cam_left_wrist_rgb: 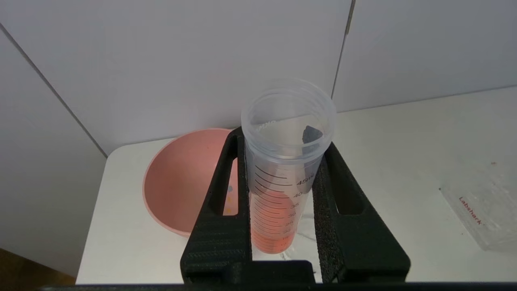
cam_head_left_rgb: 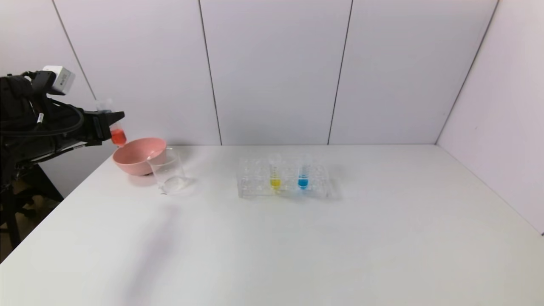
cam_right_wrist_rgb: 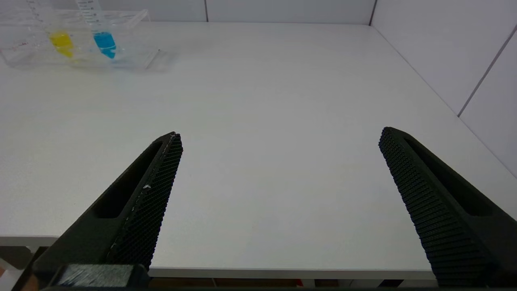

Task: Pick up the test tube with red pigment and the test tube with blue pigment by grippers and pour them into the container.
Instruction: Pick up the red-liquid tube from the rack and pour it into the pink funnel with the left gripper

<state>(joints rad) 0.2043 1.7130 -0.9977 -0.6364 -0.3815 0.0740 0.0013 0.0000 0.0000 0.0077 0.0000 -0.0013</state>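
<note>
Where tube rack (cam_head_left_rgb: 284, 177) stands, yellow tube (cam_head_left_rgb: 275, 171).

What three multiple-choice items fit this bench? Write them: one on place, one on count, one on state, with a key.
1. Where is the slim clear test tube with red liquid?
A. In the clear plastic rack
B. In the left end effector
C. Lying in the pink bowl

2. How many tubes stand in the clear plastic rack?
A. Two
B. Three
C. None

3. How is the right end effector?
A. Shut on a tube
B. Shut, empty
C. Open, empty

Key: B, the left end effector clamps it upright above the pink round bowl; A, only the yellow-liquid tube and blue-liquid tube remain; C, its fingers stand wide apart over the white table.
</note>
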